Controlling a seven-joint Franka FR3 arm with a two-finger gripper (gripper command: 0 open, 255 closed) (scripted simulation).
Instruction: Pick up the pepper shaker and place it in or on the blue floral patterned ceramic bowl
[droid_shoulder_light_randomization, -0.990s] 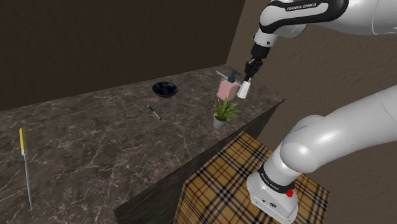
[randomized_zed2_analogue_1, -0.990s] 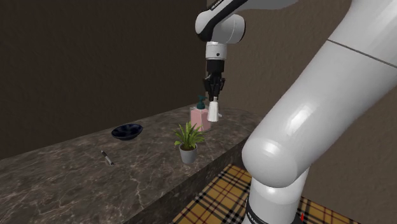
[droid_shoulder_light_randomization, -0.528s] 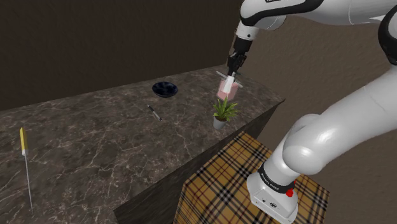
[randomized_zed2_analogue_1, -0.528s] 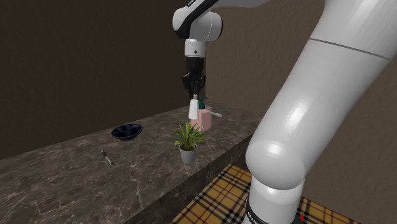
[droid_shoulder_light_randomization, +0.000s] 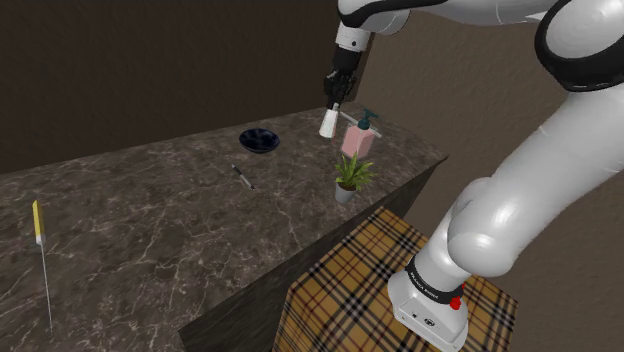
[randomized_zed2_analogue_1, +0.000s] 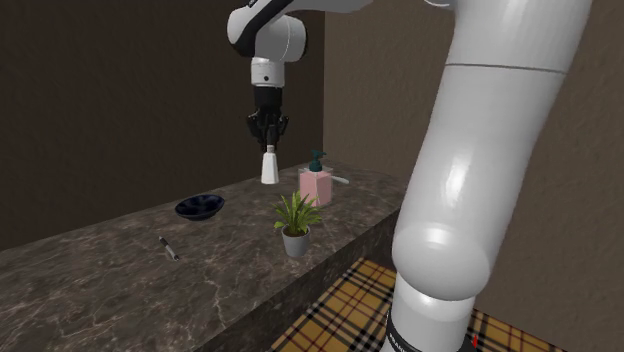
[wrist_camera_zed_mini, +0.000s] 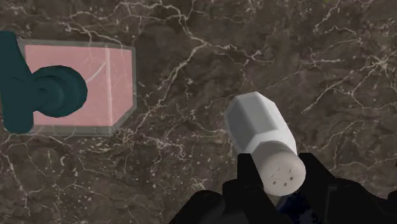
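Observation:
My black gripper (droid_shoulder_light_randomization: 336, 93) is shut on a white pepper shaker (droid_shoulder_light_randomization: 327, 123), which hangs from the fingers well above the dark marble counter (droid_shoulder_light_randomization: 150, 220). In the second exterior view the shaker (randomized_zed2_analogue_1: 269, 166) dangles under the gripper (randomized_zed2_analogue_1: 267, 141), to the right of the dark blue bowl (randomized_zed2_analogue_1: 199, 207). The bowl (droid_shoulder_light_randomization: 259, 140) sits at the back of the counter, left of the shaker in the shoulder view. Through the wrist camera the shaker (wrist_camera_zed_mini: 261, 140) shows its perforated top clasped between the two fingers (wrist_camera_zed_mini: 251, 178), with the gripper (wrist_camera_zed_mini: 280, 184) over bare marble.
A pink soap dispenser (droid_shoulder_light_randomization: 357, 137) with a teal pump stands just right of the shaker, and a small potted plant (droid_shoulder_light_randomization: 349, 177) sits near the counter's front edge. A small utensil (droid_shoulder_light_randomization: 242, 176) lies mid-counter; a yellow-handled knife (droid_shoulder_light_randomization: 40, 257) lies far left. The plaid stand (droid_shoulder_light_randomization: 370, 290) is below.
The arm has carried the shaker leftward in both exterior views, from right of the soap dispenser, across it, toward the bowl. The grip stayed shut.

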